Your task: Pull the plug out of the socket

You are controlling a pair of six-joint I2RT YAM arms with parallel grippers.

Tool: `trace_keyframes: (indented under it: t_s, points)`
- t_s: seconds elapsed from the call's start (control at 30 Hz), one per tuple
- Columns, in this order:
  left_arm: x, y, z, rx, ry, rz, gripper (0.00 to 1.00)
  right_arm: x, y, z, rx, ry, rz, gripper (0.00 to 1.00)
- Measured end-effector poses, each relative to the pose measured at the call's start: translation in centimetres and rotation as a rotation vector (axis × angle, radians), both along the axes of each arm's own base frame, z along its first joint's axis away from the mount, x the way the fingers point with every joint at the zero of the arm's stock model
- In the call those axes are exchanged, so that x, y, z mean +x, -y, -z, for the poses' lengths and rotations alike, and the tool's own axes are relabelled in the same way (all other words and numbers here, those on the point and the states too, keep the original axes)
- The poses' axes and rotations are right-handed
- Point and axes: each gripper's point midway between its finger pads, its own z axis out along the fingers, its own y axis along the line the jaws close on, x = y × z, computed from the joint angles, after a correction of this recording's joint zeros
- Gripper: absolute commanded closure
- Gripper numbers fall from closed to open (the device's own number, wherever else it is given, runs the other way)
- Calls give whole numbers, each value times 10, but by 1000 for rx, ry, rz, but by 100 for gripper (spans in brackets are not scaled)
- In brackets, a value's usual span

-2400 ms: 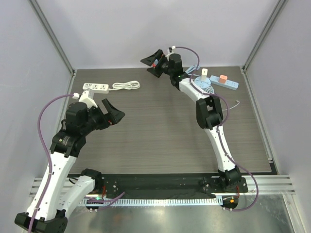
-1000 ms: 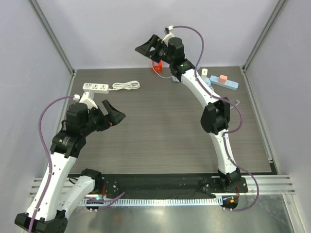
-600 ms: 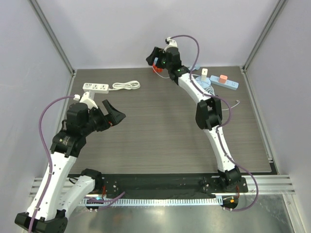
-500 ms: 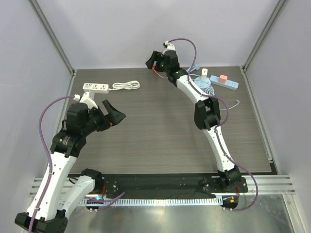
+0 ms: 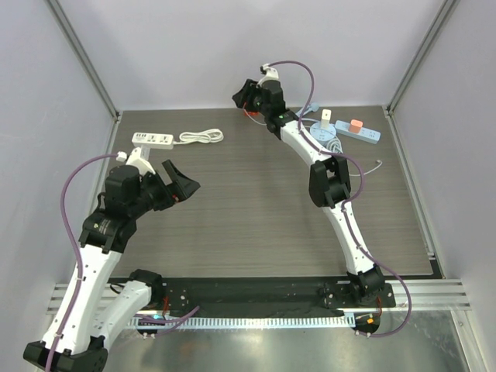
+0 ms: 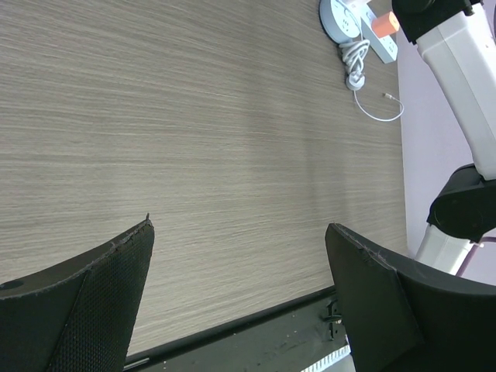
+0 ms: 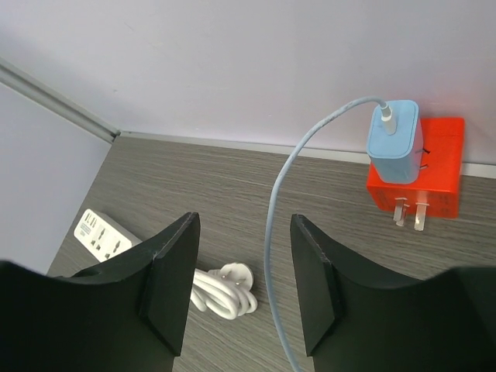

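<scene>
Two grippers I logged. Left gripper (image 6: 240, 226), nearer me: jaws stood wide, empty, well apart from the work. Right gripper (image 7: 244, 221), far end: jaws part-spread, empty; blue plug (image 7: 394, 139) stood in red socket (image 7: 438, 182) ahead-right, by the wall (image 7: 232, 62).

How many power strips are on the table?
2. A white power strip lies back left beside a coiled cord; a light-blue power strip lies back right with an orange plug on it. The right arm may hide more.
</scene>
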Motion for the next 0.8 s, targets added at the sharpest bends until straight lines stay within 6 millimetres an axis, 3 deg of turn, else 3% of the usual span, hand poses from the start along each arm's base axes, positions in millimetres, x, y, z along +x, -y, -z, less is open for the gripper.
trace_keyframes:
  t_s: [0.23,0.43,0.47,0.63,0.7,0.8]
  points:
    - [-5,-2,-4,-10,11,-15,8,2,-3,2,18,3,-3,48]
    - [-6,-3,-3,-10,3,-16,8,4,-5,20,20,-21,-3,55]
    - [-6,-3,-3,-10,3,-16,8,4,-5,23,19,-24,-3,58]
    - [-5,-3,-2,-8,3,-21,9,3,-6,30,17,-41,-12,94]
    - [-5,-4,-2,-8,3,-21,9,1,-8,30,21,-44,-22,99]
    - [-5,-4,-2,-7,3,-22,9,-4,-8,34,6,-69,-29,99]
